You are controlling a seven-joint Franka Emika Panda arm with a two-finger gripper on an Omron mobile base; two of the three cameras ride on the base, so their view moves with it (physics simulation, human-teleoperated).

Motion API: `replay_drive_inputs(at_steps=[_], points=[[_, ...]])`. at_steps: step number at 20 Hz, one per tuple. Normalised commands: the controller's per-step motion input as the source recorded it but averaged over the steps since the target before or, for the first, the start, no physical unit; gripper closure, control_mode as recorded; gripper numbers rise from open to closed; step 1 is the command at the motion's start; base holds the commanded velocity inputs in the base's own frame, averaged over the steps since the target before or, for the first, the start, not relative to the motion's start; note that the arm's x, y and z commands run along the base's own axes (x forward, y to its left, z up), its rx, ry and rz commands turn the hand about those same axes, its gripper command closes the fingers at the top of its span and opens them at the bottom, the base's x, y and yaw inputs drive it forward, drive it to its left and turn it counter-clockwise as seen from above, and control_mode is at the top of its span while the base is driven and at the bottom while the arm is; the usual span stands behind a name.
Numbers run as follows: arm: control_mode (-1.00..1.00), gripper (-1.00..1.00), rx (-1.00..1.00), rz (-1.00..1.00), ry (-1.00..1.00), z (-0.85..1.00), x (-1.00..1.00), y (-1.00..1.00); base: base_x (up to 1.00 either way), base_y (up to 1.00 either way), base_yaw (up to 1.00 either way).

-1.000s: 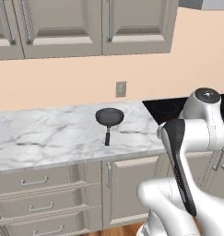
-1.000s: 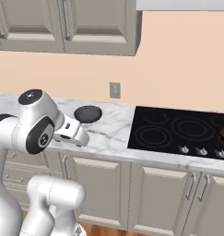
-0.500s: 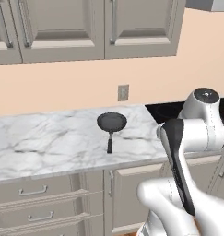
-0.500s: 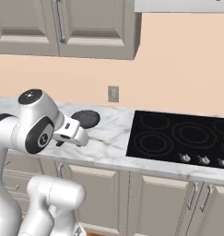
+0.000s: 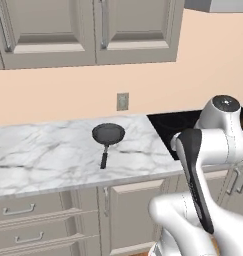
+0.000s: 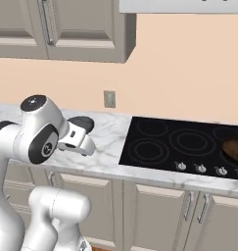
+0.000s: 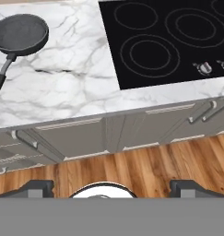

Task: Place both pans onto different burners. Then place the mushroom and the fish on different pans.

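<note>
The dark pan (image 5: 108,134) sits on the marble counter (image 5: 43,160) near the back edge, well left of the cooktop (image 6: 189,144), handle pointing toward the front edge, handy for a grasp. The brown pan (image 6: 234,149) already rests on a right-hand burner. The gripper (image 7: 111,186) hangs off the front edge, fingers wide and empty.

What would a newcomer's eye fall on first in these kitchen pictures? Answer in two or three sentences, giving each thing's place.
First, the big white robot arm rising in the foreground before the grey cabinets. Next, the small dark pan sitting alone on the marble counter, its handle pointing toward the front edge. To its right lies the glossy black cooktop with ring burners, where a brown pan sits at the far right.
</note>
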Motion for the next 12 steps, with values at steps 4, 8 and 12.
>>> replay_drive_inputs(at_steps=[4, 8, 12], points=[[1.0, -1.0, 0.0, 0.0, 0.0, 0.0, 0.0, 0.0, 0.38, -0.03, 0.0], [1.0, -1.0, 0.0, 0.0, 0.0, 0.0, 0.0, 0.0, 0.36, -0.25, 0.0], [1.0, -1.0, 0.0, 0.0, 0.0, 0.0, 0.0, 0.0, 0.41, -0.22, 0.0]])
